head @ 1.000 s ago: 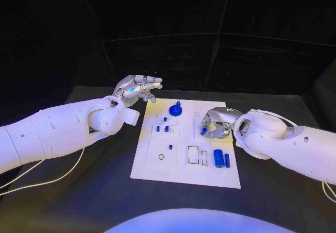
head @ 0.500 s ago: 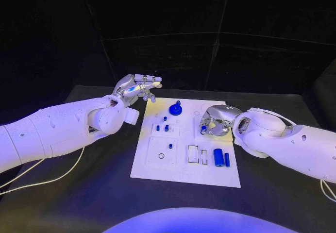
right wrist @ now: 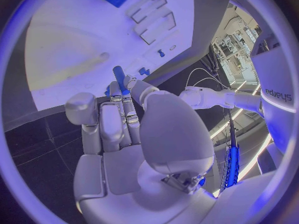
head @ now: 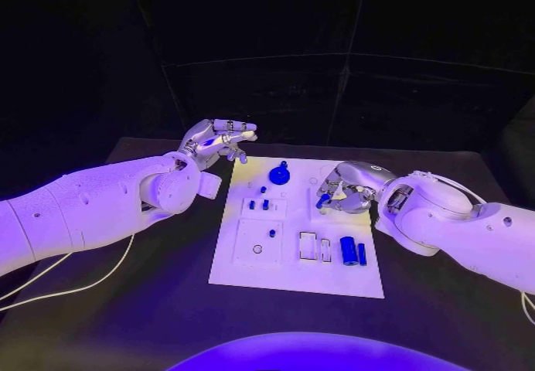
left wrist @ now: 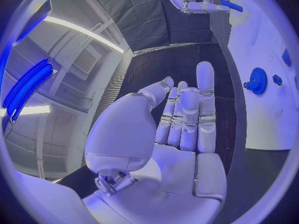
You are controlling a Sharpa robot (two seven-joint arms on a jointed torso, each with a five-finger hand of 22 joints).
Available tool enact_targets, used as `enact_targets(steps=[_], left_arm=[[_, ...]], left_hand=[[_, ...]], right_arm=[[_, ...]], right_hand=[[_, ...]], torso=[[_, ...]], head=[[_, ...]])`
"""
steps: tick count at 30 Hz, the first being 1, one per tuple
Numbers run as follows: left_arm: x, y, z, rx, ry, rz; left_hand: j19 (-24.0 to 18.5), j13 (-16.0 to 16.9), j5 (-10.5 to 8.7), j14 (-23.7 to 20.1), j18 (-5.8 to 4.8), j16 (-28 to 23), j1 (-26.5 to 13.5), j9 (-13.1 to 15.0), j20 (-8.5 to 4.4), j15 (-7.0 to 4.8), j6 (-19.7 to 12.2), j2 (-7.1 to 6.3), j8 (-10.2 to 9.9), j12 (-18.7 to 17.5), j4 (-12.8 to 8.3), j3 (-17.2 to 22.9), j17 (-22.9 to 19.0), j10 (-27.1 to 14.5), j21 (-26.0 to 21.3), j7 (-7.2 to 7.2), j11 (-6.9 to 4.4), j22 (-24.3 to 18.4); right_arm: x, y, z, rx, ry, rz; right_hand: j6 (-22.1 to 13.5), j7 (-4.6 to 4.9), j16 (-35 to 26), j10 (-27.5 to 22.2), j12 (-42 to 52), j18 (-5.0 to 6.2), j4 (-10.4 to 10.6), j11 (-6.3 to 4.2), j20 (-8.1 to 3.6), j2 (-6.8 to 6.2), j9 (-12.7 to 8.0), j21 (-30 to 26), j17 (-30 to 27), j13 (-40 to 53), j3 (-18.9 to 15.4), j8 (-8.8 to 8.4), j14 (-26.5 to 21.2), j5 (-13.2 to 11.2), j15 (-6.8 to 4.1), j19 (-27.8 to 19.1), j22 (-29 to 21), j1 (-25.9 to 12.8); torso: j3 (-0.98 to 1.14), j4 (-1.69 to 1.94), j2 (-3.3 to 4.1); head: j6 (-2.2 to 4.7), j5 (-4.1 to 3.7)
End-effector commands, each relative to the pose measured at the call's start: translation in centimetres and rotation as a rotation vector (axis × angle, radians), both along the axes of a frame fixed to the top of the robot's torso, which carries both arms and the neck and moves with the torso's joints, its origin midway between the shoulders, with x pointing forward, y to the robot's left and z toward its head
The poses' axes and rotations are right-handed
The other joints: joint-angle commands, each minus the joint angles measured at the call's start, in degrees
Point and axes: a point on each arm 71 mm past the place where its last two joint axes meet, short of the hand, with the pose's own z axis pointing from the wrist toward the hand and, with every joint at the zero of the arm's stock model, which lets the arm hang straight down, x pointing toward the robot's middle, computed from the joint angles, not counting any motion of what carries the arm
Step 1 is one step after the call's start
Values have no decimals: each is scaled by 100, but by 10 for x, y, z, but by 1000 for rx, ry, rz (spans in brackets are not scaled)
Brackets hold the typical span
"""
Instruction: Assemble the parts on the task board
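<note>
While pinched in right robot hand (head: pixel 341 195), blue peg (head: pixel 323 201) over task board (head: pixel 335 278)

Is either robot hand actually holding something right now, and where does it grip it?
The right robot hand pinches a small blue peg by its upper end in its fingertips. The left robot hand holds nothing.

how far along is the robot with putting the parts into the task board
Early to midway, it seems. Done: a blue gear and small pegs already stand on the task board. In hand: the right hand holds a blue peg above the board. Left: two blue cylinders lie loose beside empty rectangular slots. The left hand holds nothing.
</note>
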Motion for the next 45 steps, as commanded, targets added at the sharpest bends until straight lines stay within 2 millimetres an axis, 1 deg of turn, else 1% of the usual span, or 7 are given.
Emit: enact_targets(steps=[1,3,11,15,21,34,45], left_arm=[[1,-1,0,-7,-2,-11],[1,-1,0,-7,-2,-11],[2,-6,-1,-10,-1,-19],[2,-8,-1,-11,0,-24],[1,-13,0,-16,0,-36],[1,-15,0,-19,1,-43],[1,-15,-1,-20,1,-45]], left_hand=[[-43,6,9,-26,72,-12,-43,-5,-2,0,-20,35,18,25,11,-38,-9,-28,-23,39,28,-10],[-43,6,9,-26,72,-12,-43,-5,-2,0,-20,35,18,25,11,-38,-9,-28,-23,39,28,-10],[-43,6,9,-26,72,-12,-43,-5,-2,0,-20,35,18,25,11,-38,-9,-28,-23,39,28,-10],[-43,6,9,-26,72,-12,-43,-5,-2,0,-20,35,18,25,11,-38,-9,-28,-23,39,28,-10],[-43,6,9,-26,72,-12,-43,-5,-2,0,-20,35,18,25,11,-38,-9,-28,-23,39,28,-10],[-44,6,12,-33,72,-15,-37,-5,-1,1,-26,41,19,30,10,-43,-18,-35,-30,37,27,-15],[-44,5,13,-34,73,-14,-30,-5,-1,1,-29,45,20,31,7,-41,-18,-39,-32,37,26,-16]], right_arm=[[-8,12,9,113,13,19],[-13,23,12,132,19,52],[-25,68,15,159,29,180],[-30,88,7,132,27,242],[-37,103,-7,72,30,298],[-45,124,-27,-23,44,368],[-46,133,-34,-57,49,386]], right_hand=[[0,31,46,33,-41,-115,-15,13,20,-82,-6,28,15,4,45,-11,149,48,-22,35,12,-23],[-9,36,51,28,-56,-117,-17,18,22,-101,-10,36,19,3,49,-18,149,57,-19,38,24,-35],[-26,44,57,18,-83,-118,-19,26,27,-120,-15,42,19,1,60,-32,149,81,-12,38,31,-53],[-30,45,59,16,-90,-118,-21,27,28,-125,-17,42,19,1,63,-36,149,89,-11,37,31,-55],[-52,54,63,-3,-122,-118,-24,38,34,-139,-22,45,16,-1,74,-52,148,106,-3,33,32,-70],[-60,57,64,-14,-141,-120,-30,42,39,-140,-24,49,12,-2,87,-59,146,116,1,33,39,-70],[-63,58,69,-17,-146,-120,-33,44,40,-138,-24,51,19,-3,92,-61,147,119,2,33,42,-69]], torso=[[4,2,0],[8,6,3],[-24,38,10],[-14,12,12],[-28,5,20],[-9,11,9],[-8,9,17]], head=[[24,-8],[22,-6],[17,0],[-9,61],[-39,84],[-140,182],[-153,205]])
